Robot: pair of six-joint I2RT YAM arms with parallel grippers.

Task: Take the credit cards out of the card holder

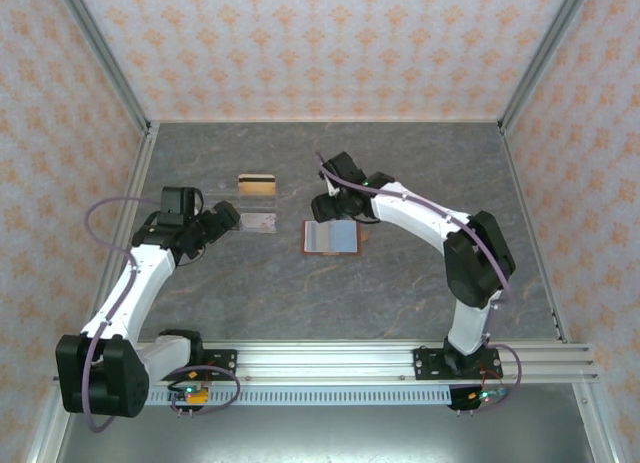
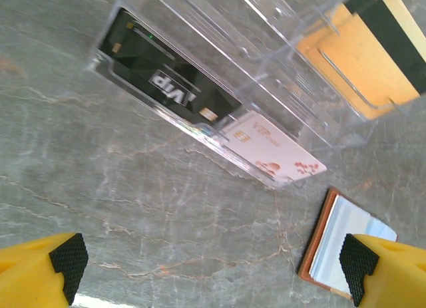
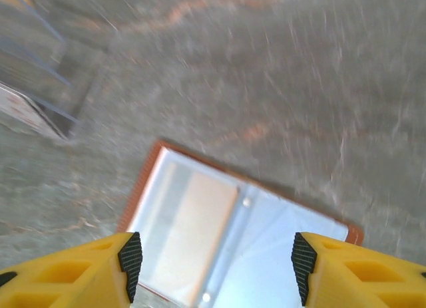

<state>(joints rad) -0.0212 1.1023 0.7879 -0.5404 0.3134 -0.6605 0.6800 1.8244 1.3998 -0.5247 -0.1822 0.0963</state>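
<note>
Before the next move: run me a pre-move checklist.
1. Card holder lies open on the table: ok.
2. Left pincer open and empty: ok.
3. Right pincer open above the card holder, gripping nothing: ok.
4. Black VIP card, white VIP card and tan-gold striped card sit in the clear tray: ok.
5. Holder pockets emptied: cannot tell. The right wrist view is blurred, and a pale rectangle may be a card.
</note>
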